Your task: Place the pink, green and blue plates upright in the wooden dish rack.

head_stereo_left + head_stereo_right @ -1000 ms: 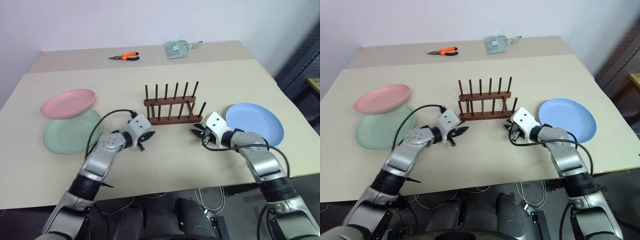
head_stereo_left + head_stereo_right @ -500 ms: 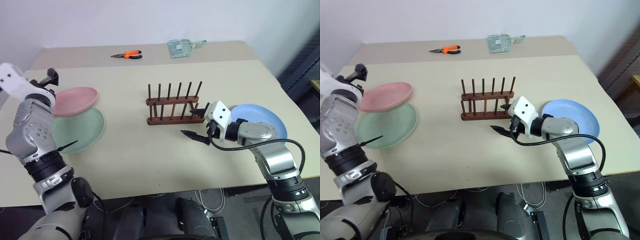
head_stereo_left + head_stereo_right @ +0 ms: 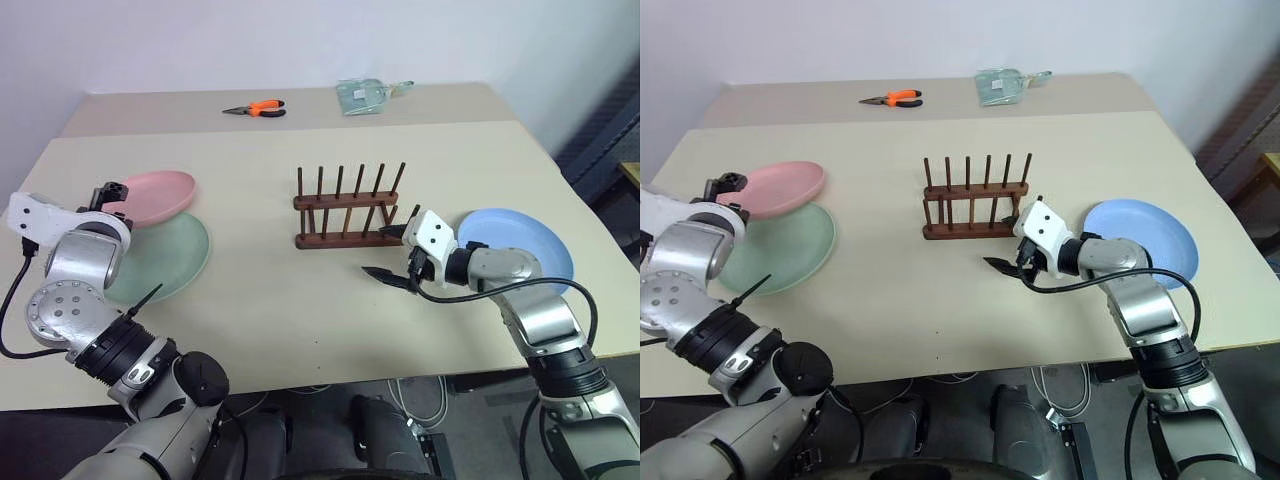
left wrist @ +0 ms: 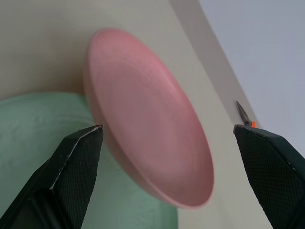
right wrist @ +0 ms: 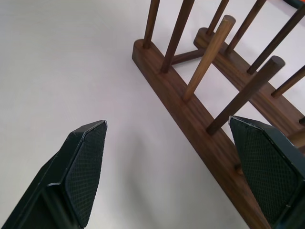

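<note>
I count three plates on the table [image 3: 300,290], two of them lying flat, and one wooden dish rack [image 3: 345,208] with nothing in it. The pink plate [image 3: 150,198] sits near the table's left edge, its near rim propped on the far rim of the green plate [image 3: 165,260], so it tilts a little. The green one lies just nearer the front edge. The blue plate [image 3: 520,245] lies by itself near the right edge.

The rack stands around the middle of the table, its long axis running left to right, parallel to the front edge. It has two rails, and I count six upright pegs in the far row; the pegs all point straight up.

My left gripper [image 4: 167,157] has its fingers spread wide and empty, aimed at the pink plate, whose rim lies between them in the wrist view. My right gripper [image 3: 392,255] is spread wide too, holding nothing, hovering just off the rack's right end, between it and the blue plate.

Further back, on the second table, lie one pair of orange-handled pliers [image 3: 255,109] and one clear dustpan [image 3: 362,96].
</note>
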{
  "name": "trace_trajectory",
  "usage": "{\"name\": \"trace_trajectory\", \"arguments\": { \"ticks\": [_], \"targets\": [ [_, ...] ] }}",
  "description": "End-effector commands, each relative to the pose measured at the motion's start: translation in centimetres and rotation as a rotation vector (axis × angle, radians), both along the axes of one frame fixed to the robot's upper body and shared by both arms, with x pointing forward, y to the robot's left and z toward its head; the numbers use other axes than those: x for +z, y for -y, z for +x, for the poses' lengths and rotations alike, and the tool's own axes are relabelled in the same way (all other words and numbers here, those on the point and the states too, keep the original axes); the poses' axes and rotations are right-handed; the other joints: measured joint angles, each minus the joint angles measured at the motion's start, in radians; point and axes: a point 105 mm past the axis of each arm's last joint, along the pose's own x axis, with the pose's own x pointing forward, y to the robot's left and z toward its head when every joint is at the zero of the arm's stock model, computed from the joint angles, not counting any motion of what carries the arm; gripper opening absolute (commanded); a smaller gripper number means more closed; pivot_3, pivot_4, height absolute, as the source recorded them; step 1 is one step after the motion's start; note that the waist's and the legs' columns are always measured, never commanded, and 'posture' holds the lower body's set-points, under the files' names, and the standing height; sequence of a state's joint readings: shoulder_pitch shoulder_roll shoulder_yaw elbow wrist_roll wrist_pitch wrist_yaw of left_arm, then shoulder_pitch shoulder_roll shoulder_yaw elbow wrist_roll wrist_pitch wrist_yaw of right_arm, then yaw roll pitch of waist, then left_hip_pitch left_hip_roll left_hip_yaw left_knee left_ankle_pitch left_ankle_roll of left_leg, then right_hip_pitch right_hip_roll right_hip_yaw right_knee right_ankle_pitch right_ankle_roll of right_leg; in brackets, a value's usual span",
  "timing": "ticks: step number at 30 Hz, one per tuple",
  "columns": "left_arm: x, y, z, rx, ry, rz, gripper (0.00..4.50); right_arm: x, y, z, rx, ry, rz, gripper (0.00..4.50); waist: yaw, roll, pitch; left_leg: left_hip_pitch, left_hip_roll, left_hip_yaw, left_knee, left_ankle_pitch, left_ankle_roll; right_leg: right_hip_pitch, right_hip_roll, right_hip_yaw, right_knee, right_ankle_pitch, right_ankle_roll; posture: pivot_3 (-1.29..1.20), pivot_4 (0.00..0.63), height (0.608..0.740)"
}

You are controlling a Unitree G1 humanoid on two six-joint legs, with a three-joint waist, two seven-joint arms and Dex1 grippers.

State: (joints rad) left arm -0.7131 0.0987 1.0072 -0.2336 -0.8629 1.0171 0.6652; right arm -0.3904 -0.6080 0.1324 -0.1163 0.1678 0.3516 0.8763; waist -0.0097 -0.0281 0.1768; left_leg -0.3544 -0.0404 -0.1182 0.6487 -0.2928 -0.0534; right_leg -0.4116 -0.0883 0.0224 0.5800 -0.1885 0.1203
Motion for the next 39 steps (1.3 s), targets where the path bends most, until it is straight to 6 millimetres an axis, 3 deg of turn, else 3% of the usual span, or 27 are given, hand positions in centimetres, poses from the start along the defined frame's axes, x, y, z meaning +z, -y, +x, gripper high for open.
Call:
{"name": "trace_trajectory", "arguments": {
  "ticks": [1,3,7,11,14,18,21,24,27,30,36,39],
  "targets": [
    [-0.3,-0.4,0.0,0.030,-0.011,-0.079,4.49,1.3,-0.4,0.2,0.009,0.066,0.009,4.17,0.001,0.000,0.000,0.000,0.000,0.000,0.000,0.000,0.000,0.000,0.000,0.000,0.000,0.000,0.000,0.00,0.150,0.740],
    [-0.6,-0.6,0.1,0.041,-0.036,-0.093,4.49,1.3,-0.4,0.2,0.005,0.068,0.008,4.17,0.001,0.000,0.000,0.000,0.000,0.000,0.000,0.000,0.000,0.000,0.000,0.000,0.000,0.000,0.000,0.00,0.150,0.740],
    [-1.0,-0.3,0.6,0.027,-0.058,-0.113,3.50,1.0,-0.1,0.1,-0.012,0.069,0.005,4.25,0.001,0.000,0.000,0.000,0.000,0.000,0.000,0.000,0.000,0.000,0.000,0.000,0.000,0.000,0.000,0.00,0.150,0.740],
    [-0.5,-0.4,1.3,-0.002,-0.043,-0.073,1.52,0.8,-0.1,0.0,-0.021,0.074,0.001,4.25,0.000,0.000,0.000,0.000,0.000,0.000,0.000,0.000,0.000,0.000,0.000,0.000,0.000,0.000,0.000,0.00,0.150,0.740],
    [1.0,-0.3,1.9,-0.045,-0.002,0.006,0.02,1.1,0.0,-0.1,-0.025,0.087,-0.003,4.25,0.000,0.000,0.000,0.000,0.000,0.000,0.000,0.000,0.000,0.000,0.000,0.000,0.000,0.000,0.000,0.00,0.150,0.740],
    [6.6,2.9,2.9,-0.233,0.198,0.301,0.02,3.5,0.4,0.2,-0.023,0.163,-0.005,4.25,0.000,-0.001,0.000,-0.001,0.000,0.000,0.000,0.000,-0.001,-0.001,0.000,0.000,0.000,0.000,-0.001,0.00,0.150,0.740],
    [10.1,7.6,3.1,-0.416,0.344,0.502,0.01,7.4,-0.6,0.1,0.026,0.250,0.052,4.38,0.000,0.000,0.000,-0.001,-0.001,0.001,0.000,0.000,-0.001,-0.001,0.000,0.001,-0.001,0.000,-0.001,0.00,0.150,0.740],
    [11.4,12.1,3.2,-0.575,0.402,0.625,0.01,10.7,-2.5,0.1,0.077,0.458,-0.011,4.38,-0.002,0.000,0.000,-0.001,0.000,0.000,0.000,0.000,-0.001,-0.001,0.000,0.001,0.000,0.000,-0.001,0.00,0.150,0.740],
    [11.7,16.2,3.5,-0.702,0.423,0.692,0.01,12.5,-4.1,0.7,0.094,0.668,-0.130,4.38,-0.003,0.000,0.000,0.000,0.000,0.001,-0.001,0.000,-0.001,-0.001,0.000,0.001,-0.001,0.000,-0.001,0.00,0.150,0.740],
    [11.8,18.8,3.6,-0.775,0.438,0.716,0.01,13.0,-4.8,1.7,0.097,0.847,-0.292,4.38,-0.004,0.000,0.000,-0.001,0.000,0.001,-0.001,0.000,-0.001,-0.001,0.000,0.001,-0.001,0.000,-0.001,0.00,0.150,0.740],
    [11.8,21.3,3.7,-0.839,0.459,0.633,0.01,11.0,-4.9,2.5,0.144,0.908,-0.474,4.38,-0.003,0.000,0.000,-0.001,0.000,0.001,-0.001,0.001,-0.001,-0.002,0.000,0.001,-0.001,0.000,-0.001,0.00,0.150,0.740],
    [11.7,21.1,3.9,-0.829,0.446,0.615,0.00,10.7,-4.4,2.9,0.120,0.924,-0.500,3.49,-0.003,0.000,0.000,-0.001,0.000,0.001,-0.001,0.001,-0.001,-0.002,0.000,0.001,-0.001,0.000,-0.001,0.00,0.150,0.740]
  ]
}}
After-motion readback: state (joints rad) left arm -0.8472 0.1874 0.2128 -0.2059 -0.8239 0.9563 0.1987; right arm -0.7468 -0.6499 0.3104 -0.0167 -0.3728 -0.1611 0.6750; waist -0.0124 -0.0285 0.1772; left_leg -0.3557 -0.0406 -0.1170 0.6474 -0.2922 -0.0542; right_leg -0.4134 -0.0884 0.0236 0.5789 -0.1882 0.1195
